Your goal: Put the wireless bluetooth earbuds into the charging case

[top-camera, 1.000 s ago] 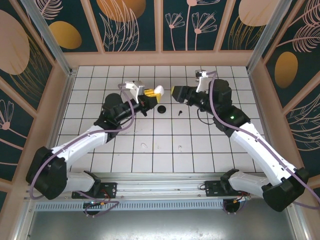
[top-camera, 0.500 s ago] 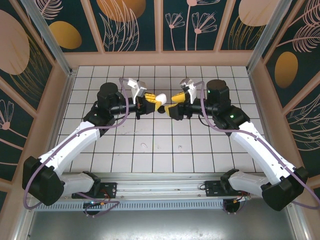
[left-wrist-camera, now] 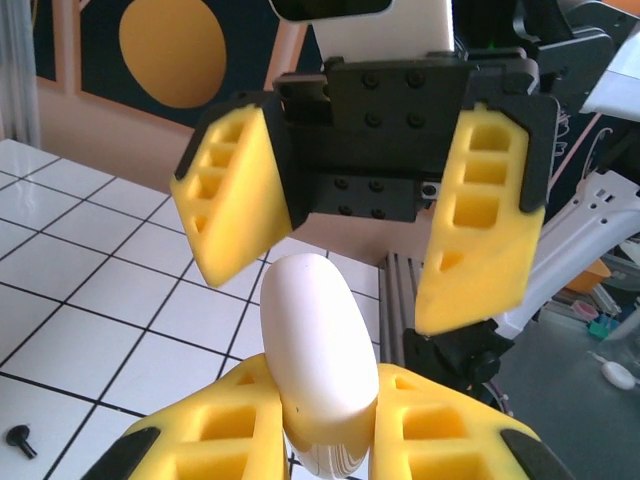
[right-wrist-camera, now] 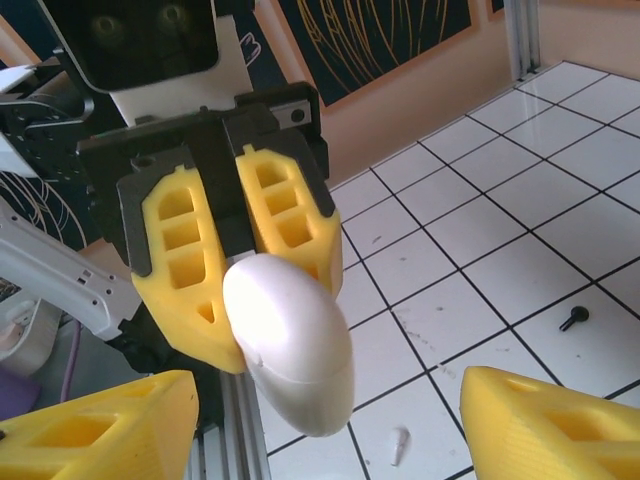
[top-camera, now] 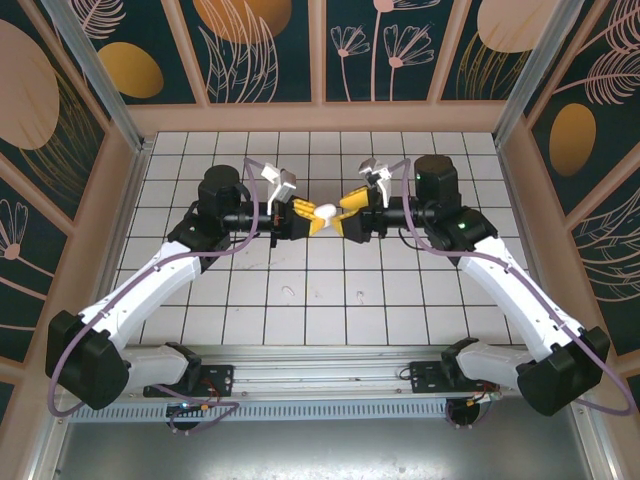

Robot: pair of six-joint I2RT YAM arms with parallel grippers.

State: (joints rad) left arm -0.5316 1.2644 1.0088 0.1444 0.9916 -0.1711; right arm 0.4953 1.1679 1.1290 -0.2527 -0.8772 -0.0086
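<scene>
Top external view shows your left pincer, clenched on the case, has closed nose to nose with your released right pincer, while a black bud lies loose below both, so likely a case handover, nothing inserted.

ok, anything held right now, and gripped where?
Left gripper clamps the white charging case by one end. The other, rounded end sticks out free toward the right gripper, which is open and holds nothing.
</scene>
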